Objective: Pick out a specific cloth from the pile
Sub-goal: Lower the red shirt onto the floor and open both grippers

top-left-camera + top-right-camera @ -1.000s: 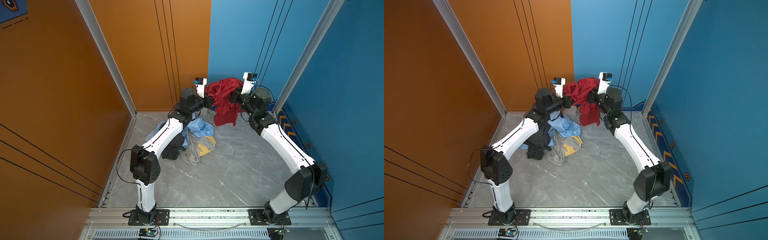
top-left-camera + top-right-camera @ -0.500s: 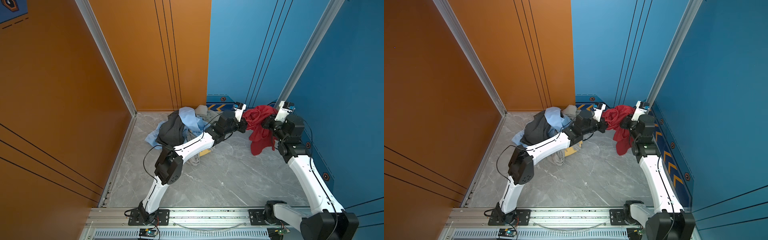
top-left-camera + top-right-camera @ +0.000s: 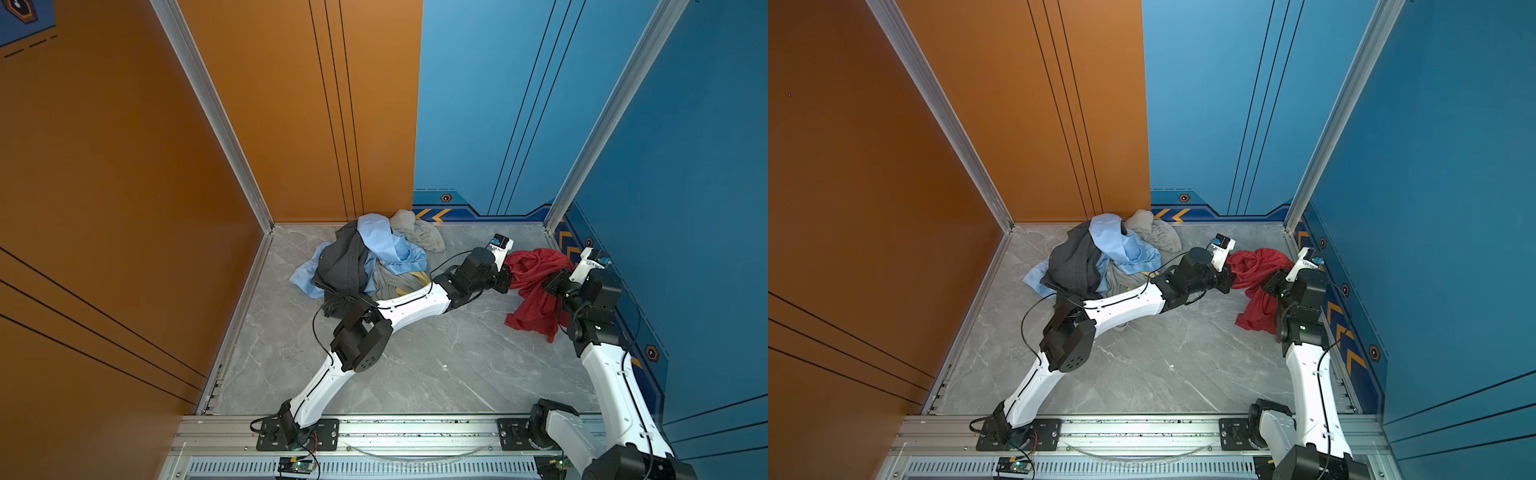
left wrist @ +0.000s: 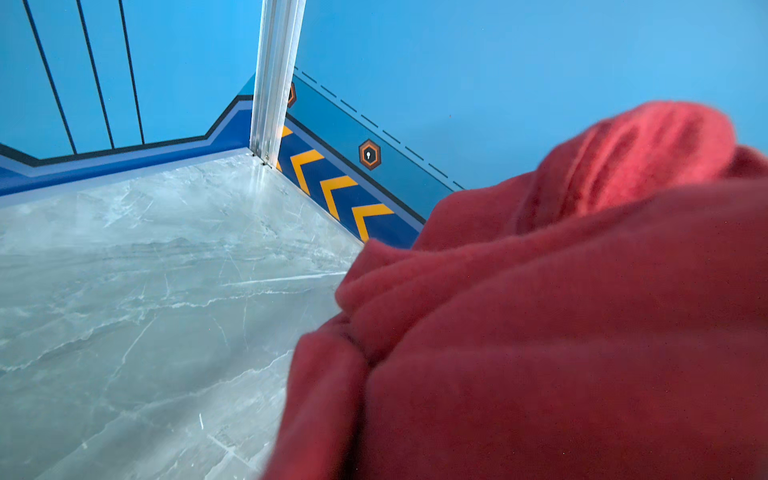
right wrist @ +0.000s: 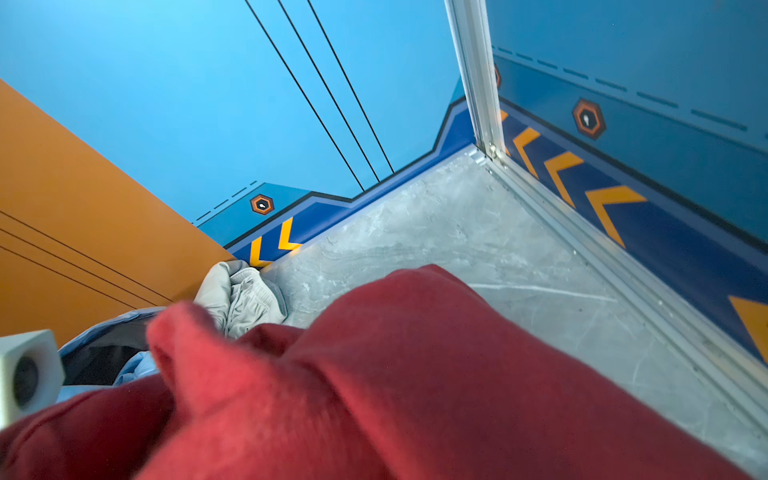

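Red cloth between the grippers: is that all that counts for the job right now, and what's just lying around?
In the job:
- red cloth, held between both arms, off to the right
- left gripper, shut on it
- right gripper, shut on it
- pile it came from

Lying about, in the pile:
- dark grey garment
- light blue shirt
- beige-grey garment

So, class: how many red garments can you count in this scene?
1. The dark red cloth is strung between the two tools at the right, apart from the pile; the pile could hide more.
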Available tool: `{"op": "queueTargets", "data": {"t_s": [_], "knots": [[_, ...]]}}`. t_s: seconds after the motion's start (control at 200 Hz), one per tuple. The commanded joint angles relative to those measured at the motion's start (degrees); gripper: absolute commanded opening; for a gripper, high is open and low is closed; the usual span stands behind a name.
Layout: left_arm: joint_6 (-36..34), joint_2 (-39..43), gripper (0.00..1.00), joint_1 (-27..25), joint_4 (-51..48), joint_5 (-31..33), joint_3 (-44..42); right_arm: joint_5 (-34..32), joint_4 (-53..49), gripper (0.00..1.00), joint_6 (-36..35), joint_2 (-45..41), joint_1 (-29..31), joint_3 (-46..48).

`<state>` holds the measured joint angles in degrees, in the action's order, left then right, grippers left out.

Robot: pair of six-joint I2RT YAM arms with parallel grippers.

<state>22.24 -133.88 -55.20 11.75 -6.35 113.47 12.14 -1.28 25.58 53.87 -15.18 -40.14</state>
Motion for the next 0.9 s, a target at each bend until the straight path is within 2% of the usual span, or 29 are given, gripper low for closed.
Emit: {"op": "queueTargets", "data": {"t_s": [0.0, 0.2, 0.395, 0.571, 0.641, 0.781, 0.891], "knots": [[-1.77, -3.15, 0.00, 0.16, -6.36, 2.93, -2.70, -4.63, 7.46, 0.00, 5.68, -1.58, -1.27, 2.50], [-1.30, -5.49, 0.00, -1.01, -9.44, 2.89, -3.01, -10.23, 2.66, 0.00, 11.33, 0.25, -1.19, 7.04], [-3.43, -8.36, 0.00, -2.32, -19.22, 2.53, 2.52, -10.82, -0.04, 0.00, 13.38, 4.33, -1.37, 6.66], [-3.89, -8.67, 0.00, -2.36, -26.35, 1.66, 3.31, -11.72, -0.03, 0.00, 14.50, 6.02, -1.48, 5.74], [-4.30, -8.67, 0.11, -2.30, -28.58, 0.43, 3.98, -12.33, -0.59, 0.00, 14.67, 6.34, -1.43, 5.26], [-4.71, -8.85, 0.51, -1.98, -32.31, -3.84, 5.77, -14.17, -2.16, 0.00, 15.56, 5.93, -2.01, 4.70], [-4.24, -9.89, 0.69, -1.28, -35.18, -8.60, 8.50, -15.60, -3.54, 0.00, 16.70, 3.99, -2.58, 4.96]]}}
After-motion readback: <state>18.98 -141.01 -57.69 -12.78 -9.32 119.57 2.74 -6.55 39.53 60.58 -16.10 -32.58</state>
